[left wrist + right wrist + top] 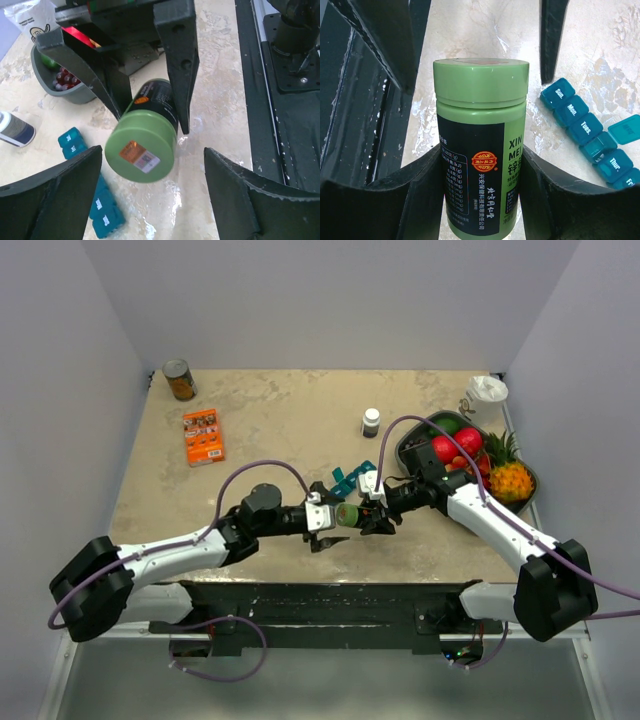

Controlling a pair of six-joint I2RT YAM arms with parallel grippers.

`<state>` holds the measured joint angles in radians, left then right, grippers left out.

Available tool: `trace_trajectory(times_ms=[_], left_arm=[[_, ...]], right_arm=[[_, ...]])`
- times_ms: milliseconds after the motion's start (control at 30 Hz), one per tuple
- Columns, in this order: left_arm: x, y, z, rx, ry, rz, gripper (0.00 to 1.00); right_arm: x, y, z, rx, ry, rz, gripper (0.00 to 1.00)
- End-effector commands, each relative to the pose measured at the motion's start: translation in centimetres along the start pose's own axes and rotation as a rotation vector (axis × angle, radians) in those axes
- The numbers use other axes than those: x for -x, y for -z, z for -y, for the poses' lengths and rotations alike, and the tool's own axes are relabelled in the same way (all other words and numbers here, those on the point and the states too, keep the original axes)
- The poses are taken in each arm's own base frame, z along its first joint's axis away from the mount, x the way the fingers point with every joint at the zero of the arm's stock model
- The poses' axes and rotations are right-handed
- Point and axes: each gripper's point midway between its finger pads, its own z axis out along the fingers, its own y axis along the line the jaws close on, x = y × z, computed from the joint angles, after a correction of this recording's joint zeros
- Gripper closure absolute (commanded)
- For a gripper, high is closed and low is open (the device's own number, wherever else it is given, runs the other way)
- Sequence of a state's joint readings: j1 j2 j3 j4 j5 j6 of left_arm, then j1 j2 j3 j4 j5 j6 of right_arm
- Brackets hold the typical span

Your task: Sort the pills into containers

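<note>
Arms: 2. You see both reaching to mid-table (270,405), tips facing each other.
L gripper (152,150): fingers spread wide, one on each side of the cap, not touching it.
R gripper (480,155): clamped on the dark label body of the green-cap bottle (480,85).
Bottles: 2. The green-cap bottle sits between the grippers, cap twd the L arm. The small white bottle (371,422), white cap, stands upright farther back.
Bottle vs. tabletop: it hangs clear.
Containers: 1 teal strip, the containers (585,129), flat on the table just beyond the grippers on the far side.
Cells: you can count 6 in R wrist view (Sun., Mon., Tues., one with no readable label, Thur., Fri.). The frame edge cuts off the rest.
Lids: 1 open lid (626,127), on the cell between Tues. and Thur. The others in view are down.
Other items: 1 tin can (180,380) at far L corner, 1 orange box (203,436) near it, 1 fruit tray (75,94) at R edge, 1 white bag (487,395) behind the tray.
Near edge: the black rail (330,600) runs along it. The grippers work near that edge.
Open room: you have bare top between the orange box and the strip, and along the far side between the tin can and the small white bottle.
Tight side: R. The tray lies near the R arm's forearm.
</note>
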<state>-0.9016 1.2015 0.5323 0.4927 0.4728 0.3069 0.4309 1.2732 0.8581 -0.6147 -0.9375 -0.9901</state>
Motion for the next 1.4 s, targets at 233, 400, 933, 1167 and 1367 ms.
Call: trace_trajectory(times_ms=[233,400,933,1167,1367], left_arm=[[2.6,-2.0,-1.7,0.016,0.117,0.030,1.00],[0.2,-2.0,-1.6,0.151,0.658,-0.081,1.00],[6.2,-1.1,1.7,0.105,1.418,0.017,0.01],[2.7,3.7,2.1,0.170,0.928,-0.079,0.01],[3.1,5.9,2.5,0.108,0.546,-0.049,0.01]], right_arm=[[1.5,0.4,-0.1,0.003,0.050,0.053,1.00],[1.3,0.4,0.3,-0.020,0.039,0.041,1.00],[1.4,0.5,0.7,-0.043,0.023,0.041,1.00],[1.5,0.6,0.6,-0.036,0.027,0.047,1.00],[1.5,0.6,0.5,-0.031,0.034,0.047,1.00]])
